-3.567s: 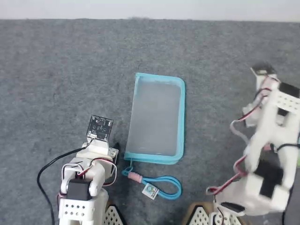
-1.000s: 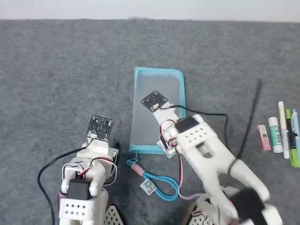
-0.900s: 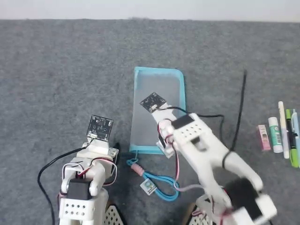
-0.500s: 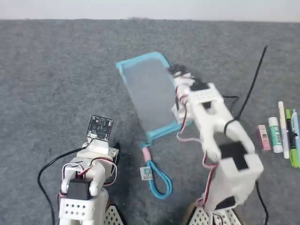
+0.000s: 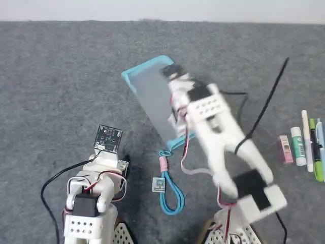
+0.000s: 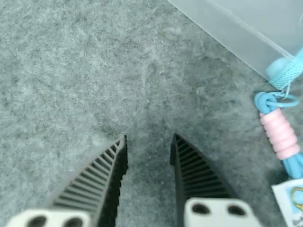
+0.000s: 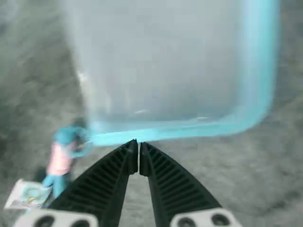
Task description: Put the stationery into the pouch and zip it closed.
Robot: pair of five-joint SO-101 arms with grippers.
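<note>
The step in hand seems to be the preparing of the pouch, not yet the filling. The right claw is closed, its fingertips together at the pouch's blue edge, gripping nothing I can see. The left claw is partly open and empty above the surface. The stationery lies well apart from the pouch. Next, I judge, the zip must be opened.

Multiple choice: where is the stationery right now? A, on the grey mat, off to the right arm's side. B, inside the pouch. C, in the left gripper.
A: the stationery lies in a row on the mat, apart from the pouch, and the left gripper is open and empty.
</note>
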